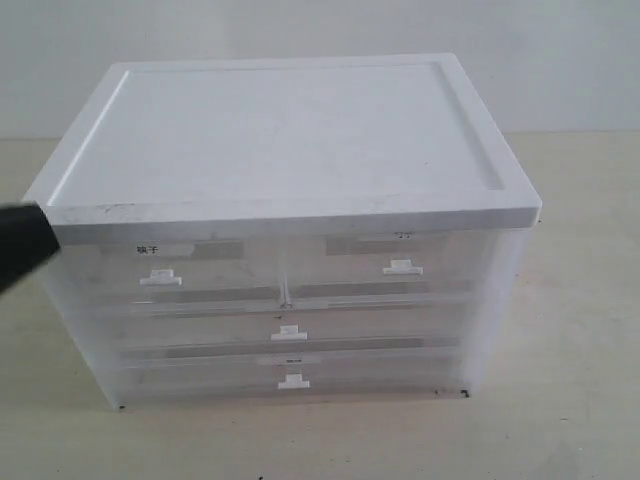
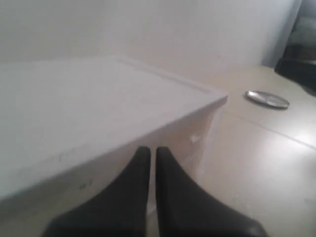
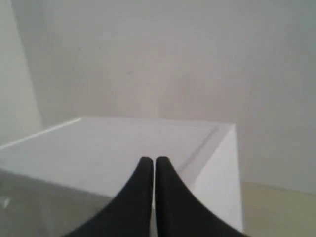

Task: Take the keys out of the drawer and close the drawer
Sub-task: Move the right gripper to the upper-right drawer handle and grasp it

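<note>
The drawer [image 1: 385, 265] is a half-width one of clear, cloudy plastic. It sits in the top row of a white-topped drawer cabinet [image 1: 285, 135], at about 2 o'clock on the cabinet's front face. It has a small white tab handle [image 1: 402, 267] and a faint little label above it. It is pushed fully in, flush with its neighbour at 10 o'clock, which carries a bold black-lettered label [image 1: 148, 249]. Its cloudy front shows me nothing of the contents. Two full-width drawers lie below, at 6 o'clock. The cabinet stands on a pale beige counter [image 1: 580, 380].

My left pincer [image 2: 149, 149] is closed, its black fingers nearly meeting, with nothing between them. It hangs by the cabinet's front top edge. In the exterior view my left arm [image 1: 20, 245] is a dark blur at 9 o'clock of the cabinet; I cannot tell whether it touches. My right pincer [image 3: 149, 160] is closed and empty too, held out in front of the cabinet, toward its right end. A flat silvery disc [image 2: 267, 98] lies on the counter, well apart.
</note>
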{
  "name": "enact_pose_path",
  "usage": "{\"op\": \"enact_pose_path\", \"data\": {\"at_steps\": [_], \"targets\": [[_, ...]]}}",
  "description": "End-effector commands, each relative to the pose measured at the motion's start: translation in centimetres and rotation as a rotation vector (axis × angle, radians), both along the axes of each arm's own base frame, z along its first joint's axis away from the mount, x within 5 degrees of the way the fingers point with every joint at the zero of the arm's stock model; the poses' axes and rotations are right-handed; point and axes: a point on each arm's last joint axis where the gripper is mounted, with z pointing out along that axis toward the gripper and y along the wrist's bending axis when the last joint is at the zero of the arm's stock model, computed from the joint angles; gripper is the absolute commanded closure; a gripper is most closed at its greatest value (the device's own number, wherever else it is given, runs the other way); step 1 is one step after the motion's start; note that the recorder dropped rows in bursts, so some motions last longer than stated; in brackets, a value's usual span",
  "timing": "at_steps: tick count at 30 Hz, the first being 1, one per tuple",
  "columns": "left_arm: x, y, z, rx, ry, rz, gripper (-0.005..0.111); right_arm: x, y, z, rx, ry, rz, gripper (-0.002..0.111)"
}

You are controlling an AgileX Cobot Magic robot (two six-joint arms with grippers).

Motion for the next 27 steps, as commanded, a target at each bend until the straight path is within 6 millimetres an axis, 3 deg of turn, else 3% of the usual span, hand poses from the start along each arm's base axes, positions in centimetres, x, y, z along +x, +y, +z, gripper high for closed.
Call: {"op": "enact_pose_path", "data": {"at_steps": [1, 3, 6, 10, 12, 16, 19, 27], "targets": [[0.1, 0.0, -4.8, 0.051, 0.007, -0.005, 0.102, 1.5, 2.2, -1.4, -0.199, -0.048, 0.267, 0.108], [0.3, 0.1, -6.1, 0.07, -0.005, -0.002, 0.102, 2.0, 3.0, -2.0, -0.271, -0.142, 0.366, 0.108], [1.1, 0.2, -6.4, 0.069, -0.01, 0.021, 0.102, 2.7, 3.8, -3.3, -0.381, -0.187, 0.421, 0.108], [2.2, 0.4, -6.8, 0.05, -0.032, 0.043, 0.102, 4.2, 4.9, -5.2, -0.534, -0.192, 0.375, 0.107], [2.4, 0.4, -7.2, 0.046, -0.025, 0.027, 0.102, 4.4, 5.8, -5.9, -0.62, -0.245, 0.369, 0.101], [2.9, 0.4, -7.7, 0.032, -0.001, 0.024, 0.102, 4.7, 7.2, -6.5, -0.753, -0.358, 0.287, 0.09], [3.0, 0.3, -7.8, 0.033, -0.003, 0.019, 0.102, 5.0, 7.6, -7.0, -0.892, -0.417, 0.207, 0.089], [3.0, 0.3, -7.8, 0.041, -0.012, 0.019, 0.102, 5.5, 8.4, -6.5, -0.98, -0.463, 0.084, 0.089]]}}
